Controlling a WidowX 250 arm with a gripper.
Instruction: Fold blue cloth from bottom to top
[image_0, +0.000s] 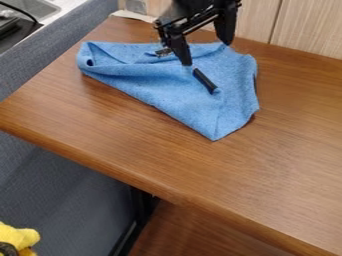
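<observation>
The gripper (207, 54) hangs over the upper part of the blue cloth (160, 90), its two fingers spread apart with no cloth held between them. One fingertip is just above the cloth's middle, the other near its top right edge. The cloth lies rumpled on the wooden table, with a fold along its upper left side and a corner pointing toward the front. A short black stick-like piece (205, 81) shows against the cloth just below the gripper.
The wooden table (300, 150) has its front edge running from left to lower right. Behind it stands a light wood panel (307, 30). A grey partition (40, 65) borders the left side, and a yellow object (17, 237) is at the lower left.
</observation>
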